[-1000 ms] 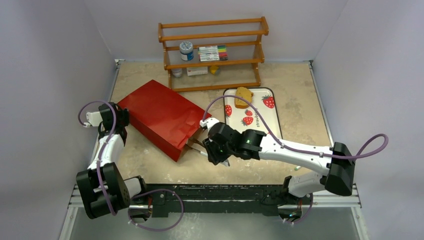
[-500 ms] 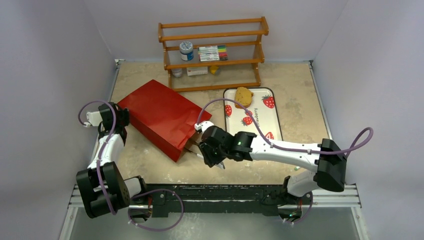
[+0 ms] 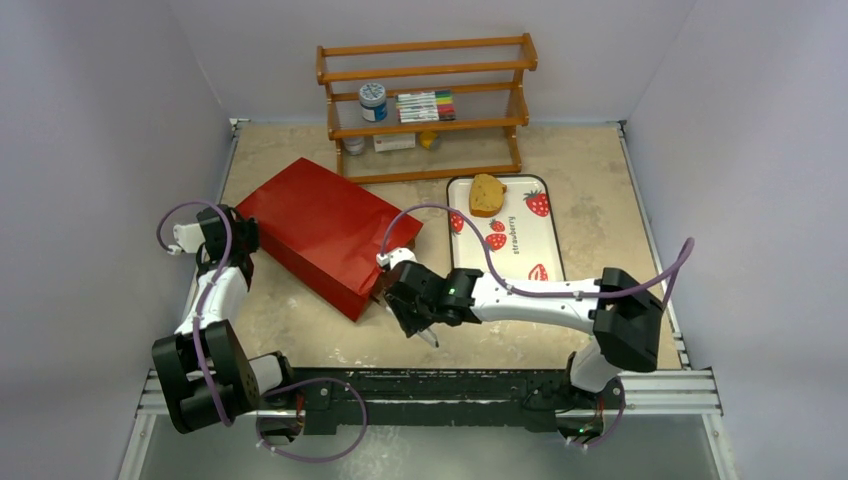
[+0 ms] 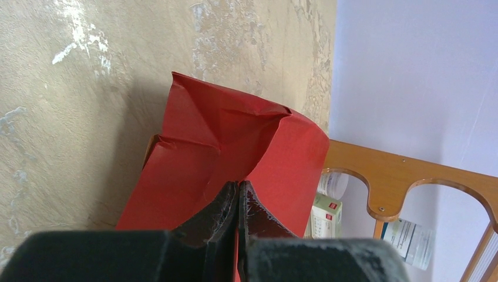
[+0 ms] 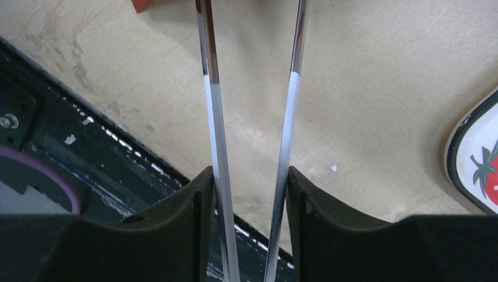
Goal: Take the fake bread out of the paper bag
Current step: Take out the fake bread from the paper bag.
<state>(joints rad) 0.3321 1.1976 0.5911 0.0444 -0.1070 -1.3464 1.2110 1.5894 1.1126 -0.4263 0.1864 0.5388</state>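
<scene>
The paper bag (image 3: 325, 235) lies flat near the surface's (image 3: 590, 180) left edge, its mouth turned toward the near edge. The left end effector (image 4: 238, 191) is closed, pinching the bag's folded bottom. The right end effector (image 5: 249, 176) grips metal tongs (image 5: 211, 106) beside the mouth, and one fake bread (image 3: 487, 194) sits at the tray's (image 3: 535, 240) far end.

Right jaws and tongs (image 5: 211, 117) closer to paper bag (image 3: 325, 235) mouth.
</scene>
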